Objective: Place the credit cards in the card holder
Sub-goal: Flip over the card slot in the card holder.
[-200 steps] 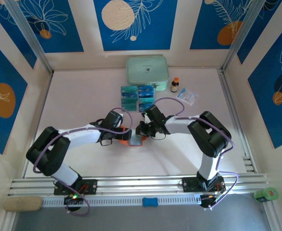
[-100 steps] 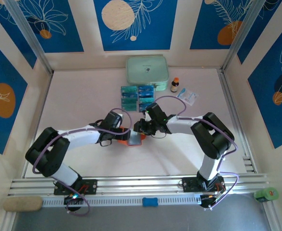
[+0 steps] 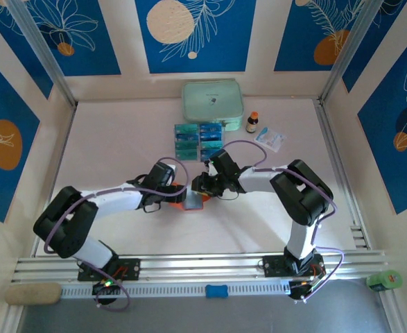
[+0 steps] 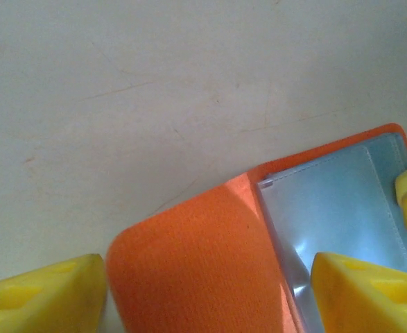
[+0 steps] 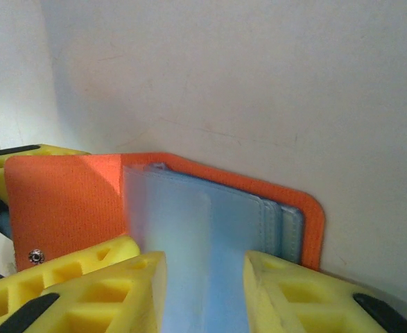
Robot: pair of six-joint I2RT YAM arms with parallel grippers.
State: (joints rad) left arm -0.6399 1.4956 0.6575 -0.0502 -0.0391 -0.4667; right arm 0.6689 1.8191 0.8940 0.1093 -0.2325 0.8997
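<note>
The orange card holder point(image 3: 191, 202) lies open at mid-table, between both grippers. In the left wrist view its orange flap point(image 4: 182, 236) stands tilted between the yellow fingers of my left gripper point(image 4: 206, 272), whose jaws are set wide and close to the flap's two sides. My right gripper point(image 5: 204, 267) is open, and a pale blue pocket leaf point(image 5: 189, 222) of the holder rises between its fingers. The teal credit cards point(image 3: 197, 141) sit in a clear rack behind the grippers. I see no card in either gripper.
A mint-green zip case point(image 3: 213, 104) lies at the back. A small brown bottle point(image 3: 252, 123) and a white-and-blue sachet point(image 3: 270, 139) are to its right. A finger of the left gripper point(image 5: 23, 156) shows behind the flap.
My right gripper has opened from nearly shut and shifted slightly over the holder. The left gripper's jaws have narrowed around the orange flap. The holder stays in place.
</note>
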